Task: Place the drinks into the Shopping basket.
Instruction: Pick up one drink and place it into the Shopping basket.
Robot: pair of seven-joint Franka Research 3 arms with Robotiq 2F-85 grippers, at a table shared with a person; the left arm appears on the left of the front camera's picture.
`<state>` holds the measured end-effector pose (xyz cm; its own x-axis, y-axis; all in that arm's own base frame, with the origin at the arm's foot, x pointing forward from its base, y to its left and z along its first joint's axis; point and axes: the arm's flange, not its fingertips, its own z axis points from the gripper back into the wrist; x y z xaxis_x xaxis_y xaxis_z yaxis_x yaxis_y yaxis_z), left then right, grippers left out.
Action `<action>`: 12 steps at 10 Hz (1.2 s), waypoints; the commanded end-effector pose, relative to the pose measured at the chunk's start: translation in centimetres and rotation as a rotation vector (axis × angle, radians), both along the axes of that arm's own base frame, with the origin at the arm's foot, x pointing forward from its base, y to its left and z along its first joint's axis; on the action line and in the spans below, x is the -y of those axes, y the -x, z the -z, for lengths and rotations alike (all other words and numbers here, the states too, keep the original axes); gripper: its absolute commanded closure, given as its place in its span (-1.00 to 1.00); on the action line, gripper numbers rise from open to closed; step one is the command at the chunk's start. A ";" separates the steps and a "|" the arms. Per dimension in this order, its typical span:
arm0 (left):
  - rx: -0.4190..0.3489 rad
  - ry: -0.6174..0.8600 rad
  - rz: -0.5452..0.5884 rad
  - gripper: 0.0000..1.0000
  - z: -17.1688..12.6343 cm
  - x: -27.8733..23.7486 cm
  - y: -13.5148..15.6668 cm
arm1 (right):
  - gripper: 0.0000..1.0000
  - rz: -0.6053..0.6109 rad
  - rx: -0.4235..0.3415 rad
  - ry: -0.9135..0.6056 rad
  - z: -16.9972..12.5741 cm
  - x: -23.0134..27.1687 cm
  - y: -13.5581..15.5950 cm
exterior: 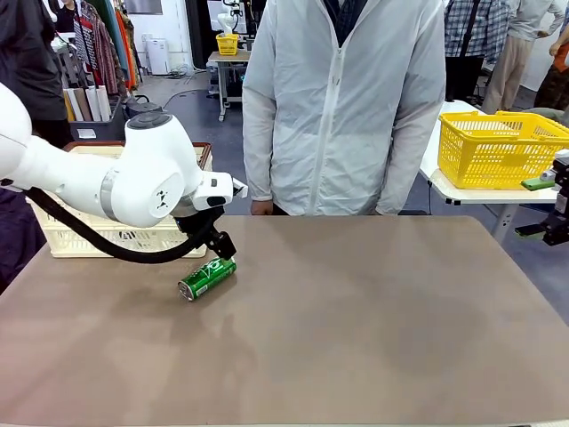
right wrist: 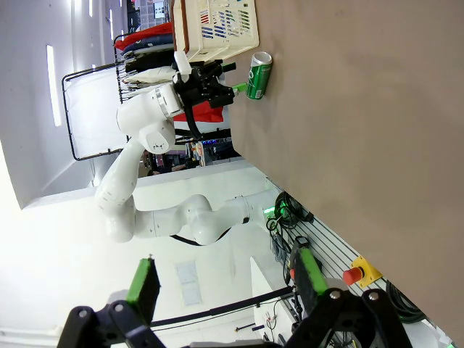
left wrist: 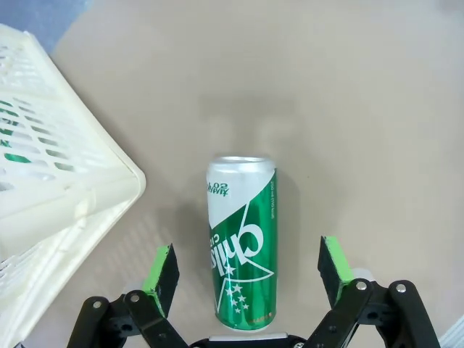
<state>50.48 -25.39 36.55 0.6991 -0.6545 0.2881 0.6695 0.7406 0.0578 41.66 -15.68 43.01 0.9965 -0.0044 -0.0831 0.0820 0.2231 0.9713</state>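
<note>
A green drink can (exterior: 206,277) lies on its side on the brown counter (exterior: 373,329), near the robot's left side, its silver ends pointing along a slant. The left hand (exterior: 220,246) of the white robot arm hangs just above the can with its two fingers spread wide, holding nothing. Seen from the left wrist, the can (left wrist: 242,250) lies lengthwise between the green finger pads (left wrist: 161,270), with clear counter (left wrist: 362,109) showing on both sides of it; neither pad touches the can.

Just beside the can, toward the counter's left edge, stands the cream slotted shopping basket (exterior: 84,238) with its brown rim, partly hidden behind the arm. The left wrist camera shows a corner of the basket (left wrist: 65,188) close to the can but apart from it; blue and green shapes show through its slots, too hidden to tell what they are.

The right hand (exterior: 553,229) waits at the counter's right edge, well apart from the can. In its own wrist view, the right hand (right wrist: 225,290) has its fingers apart and grips nothing; far off, the same view shows the can (right wrist: 258,75), the basket (right wrist: 217,25) and the left arm beside them.

A person in a pale zipped jacket (exterior: 342,107) stands at the far side of the counter. A yellow mesh basket (exterior: 498,147) sits on a separate table to the right.
</note>
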 end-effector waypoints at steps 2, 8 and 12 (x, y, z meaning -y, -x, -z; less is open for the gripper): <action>0.018 -0.050 -0.060 -1.00 2.2 0.9 -0.8 | -1.00 -0.004 -0.020 0.023 -0.4 0.1 0.0; -0.057 -0.092 -0.048 0.13 5.7 1.5 -1.7 | -1.00 -0.004 -0.020 0.023 -0.4 0.1 0.0; -0.061 -0.114 -0.068 1.00 5.7 1.6 -1.7 | -1.00 -0.004 -0.020 0.023 -0.4 0.1 0.0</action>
<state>52.04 -26.61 30.84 0.7374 -0.6477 0.1916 0.6488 0.7581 0.0658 41.66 -15.68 43.01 0.9965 -0.0044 -0.0831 0.0820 0.2231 0.9713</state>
